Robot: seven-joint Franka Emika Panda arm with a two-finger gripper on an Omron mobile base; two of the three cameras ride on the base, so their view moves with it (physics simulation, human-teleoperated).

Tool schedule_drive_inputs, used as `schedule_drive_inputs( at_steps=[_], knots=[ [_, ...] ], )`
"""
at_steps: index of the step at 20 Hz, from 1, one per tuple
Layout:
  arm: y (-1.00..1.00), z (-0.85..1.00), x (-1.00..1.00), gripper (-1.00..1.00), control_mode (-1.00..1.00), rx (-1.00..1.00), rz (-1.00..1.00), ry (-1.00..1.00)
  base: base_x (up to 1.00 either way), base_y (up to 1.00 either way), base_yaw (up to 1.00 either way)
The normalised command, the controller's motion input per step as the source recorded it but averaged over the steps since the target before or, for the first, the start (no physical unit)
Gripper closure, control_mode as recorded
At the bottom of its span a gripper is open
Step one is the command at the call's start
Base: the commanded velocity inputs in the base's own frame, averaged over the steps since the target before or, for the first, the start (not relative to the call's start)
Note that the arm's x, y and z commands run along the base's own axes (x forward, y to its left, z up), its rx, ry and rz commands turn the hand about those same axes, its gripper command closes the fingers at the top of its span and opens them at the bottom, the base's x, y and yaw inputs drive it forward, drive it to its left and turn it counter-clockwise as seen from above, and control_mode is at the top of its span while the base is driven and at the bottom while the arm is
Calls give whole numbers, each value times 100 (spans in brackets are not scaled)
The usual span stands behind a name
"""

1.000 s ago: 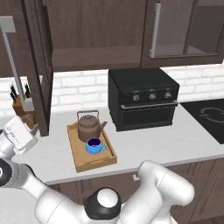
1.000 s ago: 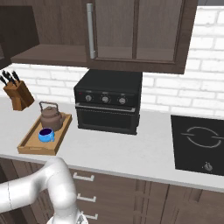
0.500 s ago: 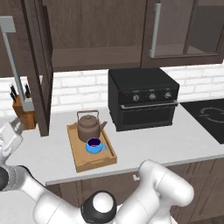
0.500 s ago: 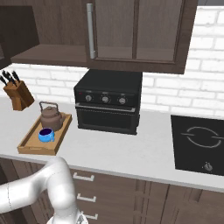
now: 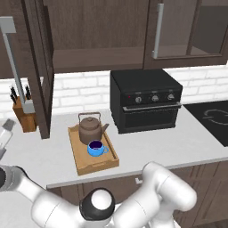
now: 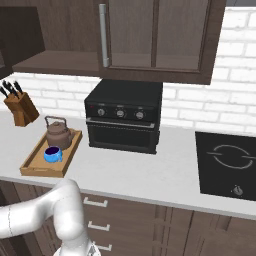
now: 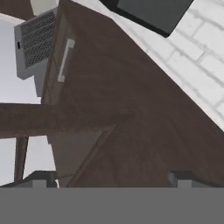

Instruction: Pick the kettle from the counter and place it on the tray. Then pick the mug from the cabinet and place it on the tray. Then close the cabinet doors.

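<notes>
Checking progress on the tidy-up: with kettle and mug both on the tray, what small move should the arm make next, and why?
Probably push the open left cabinet door toward shut. The kettle and mug already sit on the tray, and the gripper, jaws open, faces dark wood close up.

A robot arm made of smooth, glossy white rounded segments is seen, thick and tube-like with bulging elbows. A dark grey-black circular joint cap is set into one segment, ringed in white. In the right base view the same arm is shown as a curved white tube. Two small dark grey finger tips of the gripper are seen, blocky and square-edged.
</notes>
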Motion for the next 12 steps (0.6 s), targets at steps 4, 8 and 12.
schedule_drive_inputs(
  at_steps=[4,8,12],
  knots=[
    [32,10,6,-100,-100,-4,0,9,0,0,0],
    [5,29,-4,-100,-100,-2,-2,6,0,0,0],
    [0,34,-10,-100,-100,-1,-5,4,0,0,0]
  ],
)
